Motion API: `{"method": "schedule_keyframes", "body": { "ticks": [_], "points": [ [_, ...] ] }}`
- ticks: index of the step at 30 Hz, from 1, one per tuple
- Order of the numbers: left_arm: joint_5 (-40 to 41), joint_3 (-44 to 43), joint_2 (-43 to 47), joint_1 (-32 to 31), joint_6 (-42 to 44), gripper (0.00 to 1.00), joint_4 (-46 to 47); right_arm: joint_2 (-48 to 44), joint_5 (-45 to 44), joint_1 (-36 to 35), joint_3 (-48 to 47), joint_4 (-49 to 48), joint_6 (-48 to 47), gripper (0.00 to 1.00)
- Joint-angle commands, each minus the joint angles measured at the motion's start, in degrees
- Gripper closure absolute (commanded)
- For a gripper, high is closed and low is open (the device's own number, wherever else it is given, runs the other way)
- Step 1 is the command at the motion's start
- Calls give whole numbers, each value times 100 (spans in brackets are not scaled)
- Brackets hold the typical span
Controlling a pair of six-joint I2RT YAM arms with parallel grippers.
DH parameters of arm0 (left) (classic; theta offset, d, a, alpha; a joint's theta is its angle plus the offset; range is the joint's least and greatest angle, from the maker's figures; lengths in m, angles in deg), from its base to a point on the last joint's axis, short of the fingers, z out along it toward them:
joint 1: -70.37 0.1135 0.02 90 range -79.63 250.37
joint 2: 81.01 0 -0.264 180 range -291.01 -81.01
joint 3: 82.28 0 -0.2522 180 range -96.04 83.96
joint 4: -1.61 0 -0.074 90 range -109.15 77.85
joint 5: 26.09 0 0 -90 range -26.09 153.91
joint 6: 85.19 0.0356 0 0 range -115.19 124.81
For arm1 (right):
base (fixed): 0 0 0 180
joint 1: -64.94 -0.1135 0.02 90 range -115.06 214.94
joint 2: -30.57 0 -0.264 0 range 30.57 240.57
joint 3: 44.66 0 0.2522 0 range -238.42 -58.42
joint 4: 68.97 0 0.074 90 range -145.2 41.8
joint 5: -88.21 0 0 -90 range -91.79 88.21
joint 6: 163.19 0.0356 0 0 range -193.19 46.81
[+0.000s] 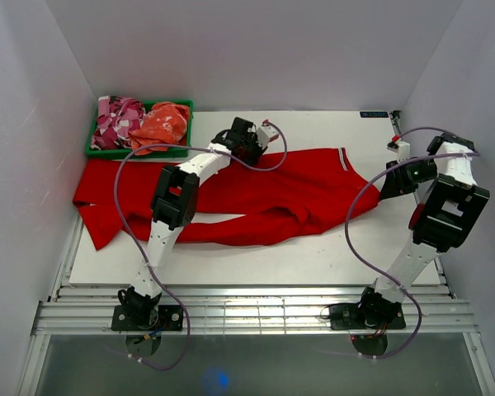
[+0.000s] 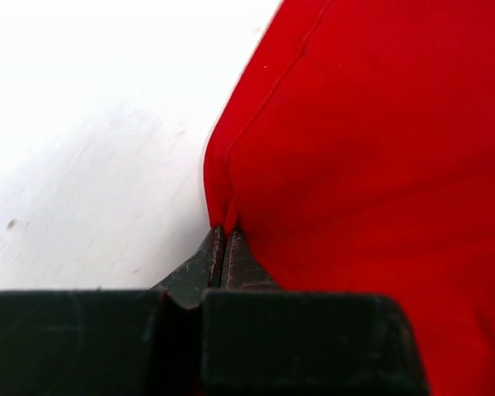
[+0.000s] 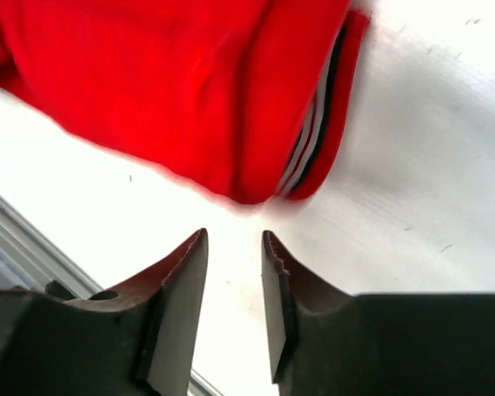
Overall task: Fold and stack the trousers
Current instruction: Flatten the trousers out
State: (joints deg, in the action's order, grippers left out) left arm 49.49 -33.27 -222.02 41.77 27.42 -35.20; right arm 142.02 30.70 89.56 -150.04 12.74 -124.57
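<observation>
Pinching an edge of the red trousers (image 2: 379,165), my left gripper (image 2: 223,235) is clenched on cloth. My right gripper (image 3: 233,247) sits released, just short of their striped band (image 3: 313,148).

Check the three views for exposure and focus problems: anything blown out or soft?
Top external: even light, sharp, trousers crisp, a faint blue glint near the bottom edge. Left wrist: table blown to white, left claw slightly soft. Right wrist: trousers' edge smeared and saturated, table glaring, right claw in focus.
</observation>
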Motion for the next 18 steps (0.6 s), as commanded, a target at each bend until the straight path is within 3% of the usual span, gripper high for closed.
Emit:
{"method": "schedule_keyframes", "body": {
  "ticks": [1, 3, 4, 5, 7, 14, 18],
  "points": [
    [1168, 60, 189, 223, 42, 100, -138, 33, 608, 183, -129, 720, -180, 59],
    [1309, 42, 109, 223, 33, 100, -208, 104, 1083, 175, 38, 712, -241, 46],
    [1336, 51, 57, 223, 42, 100, -209, 130, 1162, 175, 90, 633, -294, 26],
    [1345, 60, 47, 223, 42, 100, -218, 148, 1224, 175, 222, 502, -285, 12],
    [1292, 95, 39, 223, 59, 100, -235, 139, 1155, 192, 363, -58, -145, 2],
    [1081, 183, 21, 232, 209, 100, -297, -642, 1320, 210, 1443, -1624, -978, 7],
    [932, 165, -32, 232, 218, 100, -384, -1292, 1707, 210, 2531, -3457, -1603, 10]
  ]
}}
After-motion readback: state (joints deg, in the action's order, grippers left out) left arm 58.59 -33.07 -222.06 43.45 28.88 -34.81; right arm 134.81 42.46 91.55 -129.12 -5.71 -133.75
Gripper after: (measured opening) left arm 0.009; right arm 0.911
